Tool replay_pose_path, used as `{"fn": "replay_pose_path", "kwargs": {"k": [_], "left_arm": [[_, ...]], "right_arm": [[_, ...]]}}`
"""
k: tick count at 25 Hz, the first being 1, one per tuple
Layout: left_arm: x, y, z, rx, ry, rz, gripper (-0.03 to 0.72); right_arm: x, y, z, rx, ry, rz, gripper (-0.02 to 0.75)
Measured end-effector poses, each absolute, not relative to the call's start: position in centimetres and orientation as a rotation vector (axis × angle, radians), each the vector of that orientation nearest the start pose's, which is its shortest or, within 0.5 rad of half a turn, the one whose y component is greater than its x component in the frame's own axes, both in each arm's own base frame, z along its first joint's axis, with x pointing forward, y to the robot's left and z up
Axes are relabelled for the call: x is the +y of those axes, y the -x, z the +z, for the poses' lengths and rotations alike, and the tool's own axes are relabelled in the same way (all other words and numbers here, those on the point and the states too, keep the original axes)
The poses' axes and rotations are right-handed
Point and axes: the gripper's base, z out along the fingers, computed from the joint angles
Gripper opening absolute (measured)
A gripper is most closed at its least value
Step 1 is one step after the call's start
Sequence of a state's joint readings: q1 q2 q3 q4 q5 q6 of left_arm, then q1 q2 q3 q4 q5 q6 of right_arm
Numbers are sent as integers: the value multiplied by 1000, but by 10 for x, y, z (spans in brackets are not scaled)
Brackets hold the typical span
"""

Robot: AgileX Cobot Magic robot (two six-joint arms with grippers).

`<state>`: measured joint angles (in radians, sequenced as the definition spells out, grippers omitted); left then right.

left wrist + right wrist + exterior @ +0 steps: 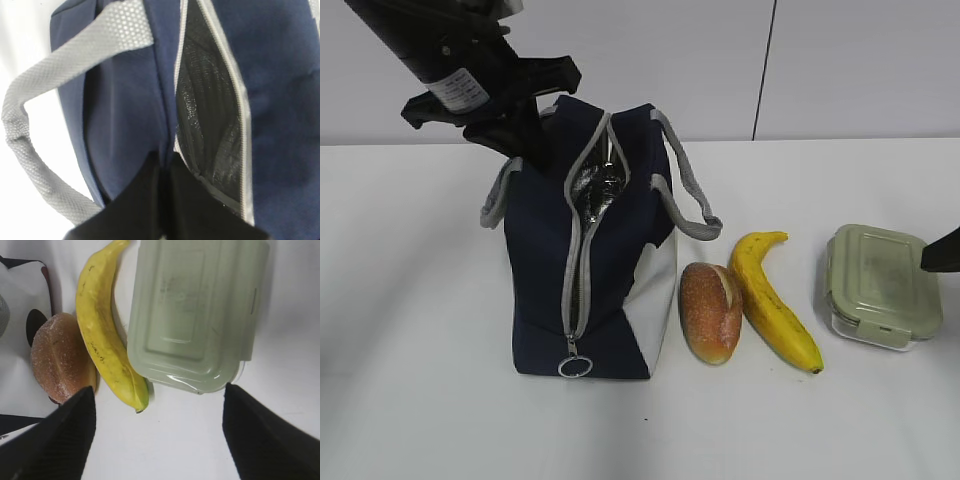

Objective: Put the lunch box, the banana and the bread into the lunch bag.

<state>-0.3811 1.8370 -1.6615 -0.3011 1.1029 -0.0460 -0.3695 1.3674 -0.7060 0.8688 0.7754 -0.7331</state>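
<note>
1. Lunch bag [605, 250]: navy fabric with a white side panel, standing upright on the white table [410, 400]. The grey zipper [575, 290] is undone along most of its run, exposing silver lining at the mouth; the ring pull [575, 367] hangs near the base.
2. Strap handles [685, 190]: grey webbing, one loop drooping on each side of the bag.
3. Left gripper [515, 135]: positioned at the upper left edge of the bag. In the left wrist view its dark fingers [135, 205] lie pressed close together over a fold of navy fabric beside the open zipper slot, pinching the bag.
4. Bread [710, 312]: speckled golden-brown roll lying on the table just right of the bag's white panel.
5. Banana [775, 300]: yellow, lying just beside the bread on its right, apparently touching it.
6. Lunch box [880, 285]: clear container with sage-green lid, resting on the table right of the banana, near it.
7. Right gripper [157, 435]: above the lunch box, fingers [260, 440] spread wide apart, holding nothing.
</note>
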Motion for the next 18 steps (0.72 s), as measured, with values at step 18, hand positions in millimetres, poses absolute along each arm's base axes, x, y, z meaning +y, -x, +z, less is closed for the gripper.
{"fn": "replay_pose_path", "kwargs": {"k": [18], "left_arm": [[-170,-360,304,2767,-348,-518,0]], "right_arm": [[-64,-273,200,2560,-324,704,582]]}}
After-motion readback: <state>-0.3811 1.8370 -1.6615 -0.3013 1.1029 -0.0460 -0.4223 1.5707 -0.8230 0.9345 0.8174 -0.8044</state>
